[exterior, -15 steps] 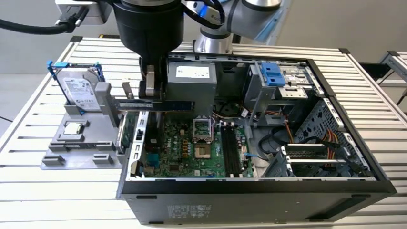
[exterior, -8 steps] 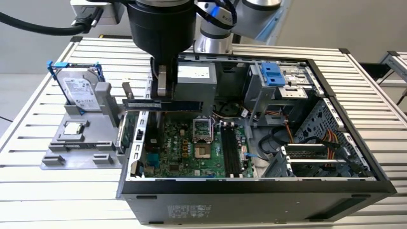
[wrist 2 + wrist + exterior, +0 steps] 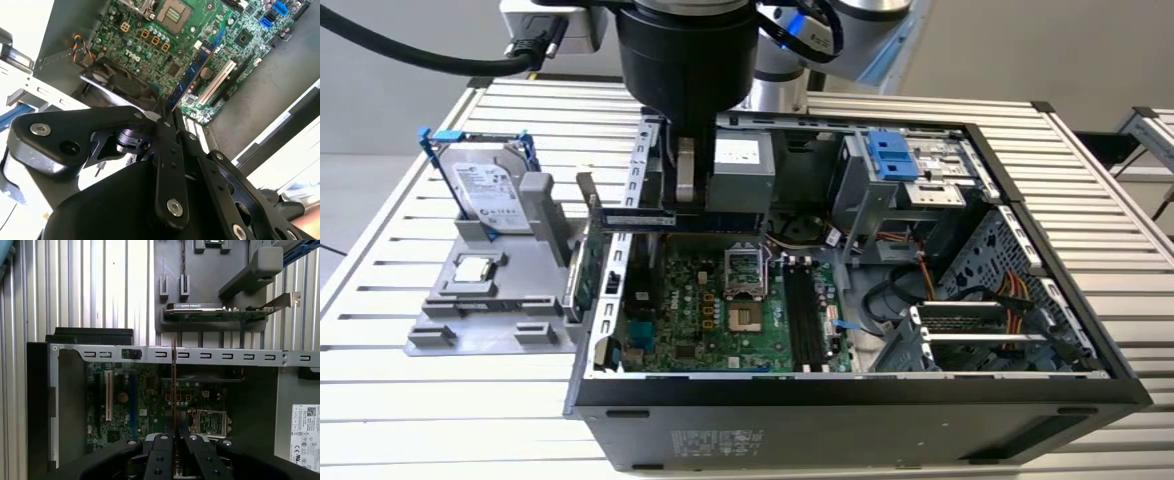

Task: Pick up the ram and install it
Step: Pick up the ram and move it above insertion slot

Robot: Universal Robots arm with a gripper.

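Gripper [image 3: 173, 434]: clenched on the ram, fingers [image 3: 162, 442] nearly together with just the thin board between them
Ram [image 3: 196, 65]: pinched near its middle; the rest juts out on both sides of the fingers, edge-on in the first wrist view
Ram's place: raised above the motherboard [image 3: 707, 320] inside the open computer case [image 3: 854, 385]; near the case wall on the exterior view's left; not touching the board
Surface [image 3: 454, 420]: carries the case

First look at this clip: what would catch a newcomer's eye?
The gripper, shut on the thin ram, holds it over the motherboard of the open computer case. On the exterior view's left, a hard drive stands upright in a gray holder.
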